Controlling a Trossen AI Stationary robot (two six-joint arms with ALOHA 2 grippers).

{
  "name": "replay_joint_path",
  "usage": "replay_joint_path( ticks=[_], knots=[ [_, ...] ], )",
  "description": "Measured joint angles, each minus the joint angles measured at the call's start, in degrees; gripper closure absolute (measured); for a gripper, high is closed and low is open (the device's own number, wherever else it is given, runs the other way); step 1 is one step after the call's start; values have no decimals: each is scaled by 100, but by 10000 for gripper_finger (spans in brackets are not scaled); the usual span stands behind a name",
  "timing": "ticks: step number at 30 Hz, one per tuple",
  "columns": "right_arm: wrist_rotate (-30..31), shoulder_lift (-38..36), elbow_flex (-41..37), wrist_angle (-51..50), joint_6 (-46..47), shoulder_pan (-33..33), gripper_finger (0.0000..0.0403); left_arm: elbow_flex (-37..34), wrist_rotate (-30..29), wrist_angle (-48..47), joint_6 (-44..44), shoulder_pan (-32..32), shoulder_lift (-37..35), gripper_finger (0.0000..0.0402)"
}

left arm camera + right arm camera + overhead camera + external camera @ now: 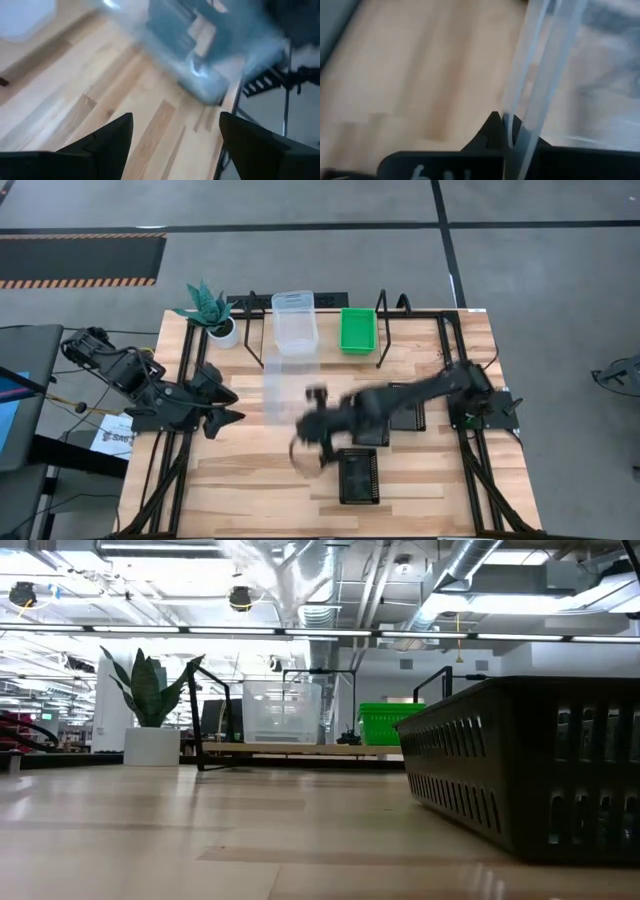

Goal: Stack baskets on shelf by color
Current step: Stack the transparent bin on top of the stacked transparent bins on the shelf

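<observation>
Right gripper (312,430): mid-table, fingers pinched on a clear basket's (540,75) wall (blurred).
Left gripper (222,406): fingers spread wide, holding nothing, near the table's left edge.
Shelf (330,345): far edge, carrying a clear basket (295,320) and a green basket (357,329).
Black baskets: one (359,475) near the front edge, others (408,418) under the right arm.
Open room: bare tabletop (240,480) at front left.

**Obscured, cropped and blurred items**

- Right claw (312,430): motion-smeared in the high view; outline indistinct.
- Clear basket (540,65): streaked in the right wrist view, cut off at the picture's edge.
- Black basket (530,765): cropped at the low view's right edge.
- Left wrist view: blue-grey shape (210,45), unidentifiable.
</observation>
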Motion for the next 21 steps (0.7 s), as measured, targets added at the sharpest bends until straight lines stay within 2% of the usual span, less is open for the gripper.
replay_joint_path(
  ticks=[5, 11, 18, 21],
  knots=[
    [160, -432, 65, -154, -793, -1037, 401, 0, -534, -1, -27, 0, -35, 118],
    [-614, -159, 72, 76, -1815, -2318, 401, 0, -804, -3, -55, 28, -1, 118],
    [-1154, 258, 44, 82, -2604, -3100, 402, 0, -841, -51, -184, 31, 14, 118],
    [-1160, 386, 62, 137, -2883, -3221, 401, 2, -912, -143, -180, 31, 18, 118]
  ],
)
